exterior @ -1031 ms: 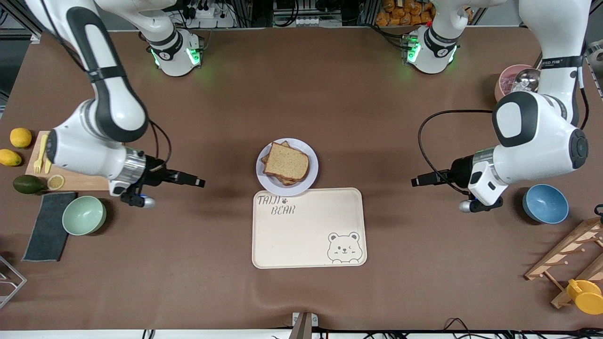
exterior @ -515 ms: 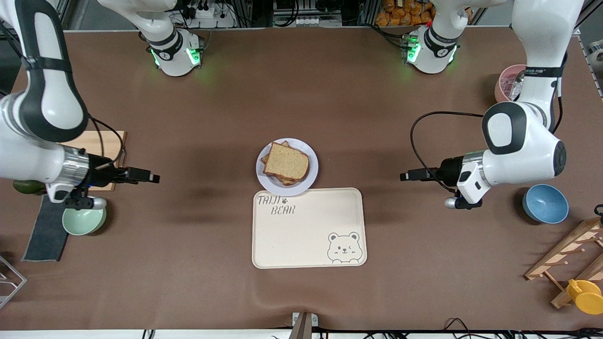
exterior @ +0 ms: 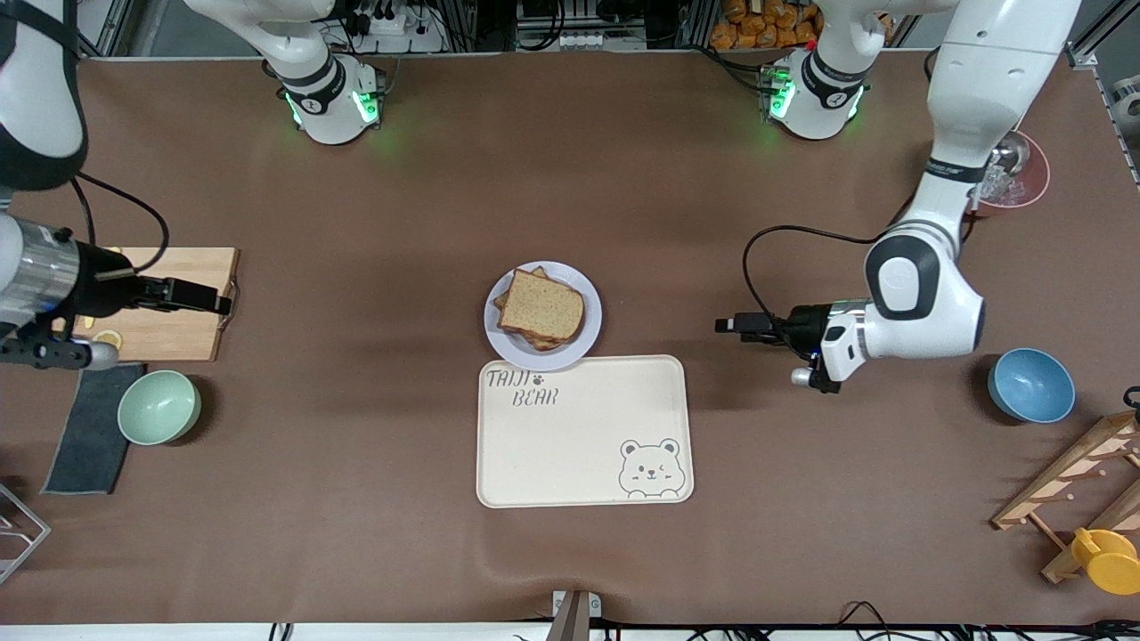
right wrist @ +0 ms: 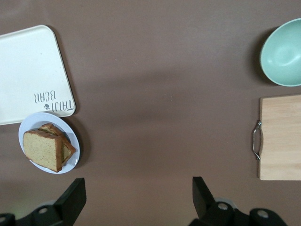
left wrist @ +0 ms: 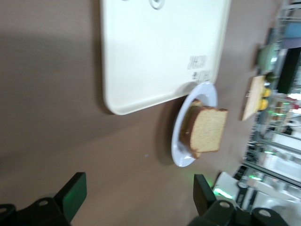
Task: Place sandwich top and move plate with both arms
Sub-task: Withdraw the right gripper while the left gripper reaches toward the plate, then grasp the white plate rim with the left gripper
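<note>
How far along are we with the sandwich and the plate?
Done: the sandwich top sits on the stack on the plate. In hand: nothing; the left gripper and the right gripper hang open, apart from it. Left: both arms moving the plate, which touches the tray.

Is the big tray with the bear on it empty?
Yes, empty. The tray shows only its printed bear and lettering. The sandwich top sits on the plate beside it.

The lower slice is largely covered by the sandwich top point(exterior: 541, 308). The right arm point(exterior: 36, 267) is cut off at the front view's edge. The yellow object point(exterior: 1107, 559) is partly cropped.
</note>
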You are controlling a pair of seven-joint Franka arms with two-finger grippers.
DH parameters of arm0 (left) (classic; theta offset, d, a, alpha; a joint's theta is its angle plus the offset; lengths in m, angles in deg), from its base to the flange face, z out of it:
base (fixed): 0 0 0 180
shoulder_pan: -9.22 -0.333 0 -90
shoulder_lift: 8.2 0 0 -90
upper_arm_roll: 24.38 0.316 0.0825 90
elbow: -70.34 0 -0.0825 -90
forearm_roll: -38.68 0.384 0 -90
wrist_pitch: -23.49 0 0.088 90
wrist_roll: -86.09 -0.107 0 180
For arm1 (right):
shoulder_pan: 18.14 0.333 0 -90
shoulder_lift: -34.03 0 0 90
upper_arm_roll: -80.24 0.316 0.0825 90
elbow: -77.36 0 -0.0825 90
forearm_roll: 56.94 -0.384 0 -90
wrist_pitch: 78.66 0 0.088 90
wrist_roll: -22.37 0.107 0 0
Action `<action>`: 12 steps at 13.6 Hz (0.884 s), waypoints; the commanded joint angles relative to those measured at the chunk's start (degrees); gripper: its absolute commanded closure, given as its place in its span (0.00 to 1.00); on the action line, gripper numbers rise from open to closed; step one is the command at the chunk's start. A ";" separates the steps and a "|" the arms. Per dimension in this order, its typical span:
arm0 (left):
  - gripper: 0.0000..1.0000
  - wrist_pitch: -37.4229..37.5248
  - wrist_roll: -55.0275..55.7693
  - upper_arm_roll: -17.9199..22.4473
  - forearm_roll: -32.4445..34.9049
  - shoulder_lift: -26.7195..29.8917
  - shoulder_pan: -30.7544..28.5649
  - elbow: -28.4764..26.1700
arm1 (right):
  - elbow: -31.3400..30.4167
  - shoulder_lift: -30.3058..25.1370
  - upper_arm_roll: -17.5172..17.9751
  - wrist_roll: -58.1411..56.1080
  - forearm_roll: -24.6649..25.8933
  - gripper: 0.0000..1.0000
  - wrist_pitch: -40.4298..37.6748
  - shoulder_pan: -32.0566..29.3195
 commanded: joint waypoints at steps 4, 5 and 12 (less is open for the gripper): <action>0.00 -6.84 -15.15 -0.09 -19.72 0.90 6.56 -8.78 | -4.24 -11.50 0.02 -0.14 3.37 0.00 -2.51 -1.77; 0.00 -7.21 -18.76 -0.09 -23.51 0.64 7.27 -10.11 | -5.64 -13.26 0.02 -1.38 5.46 0.00 -2.52 -2.04; 0.03 -7.30 -33.98 -3.07 -39.60 -3.75 8.50 -11.97 | -11.19 -15.21 0.19 -1.13 7.15 0.00 4.86 -1.52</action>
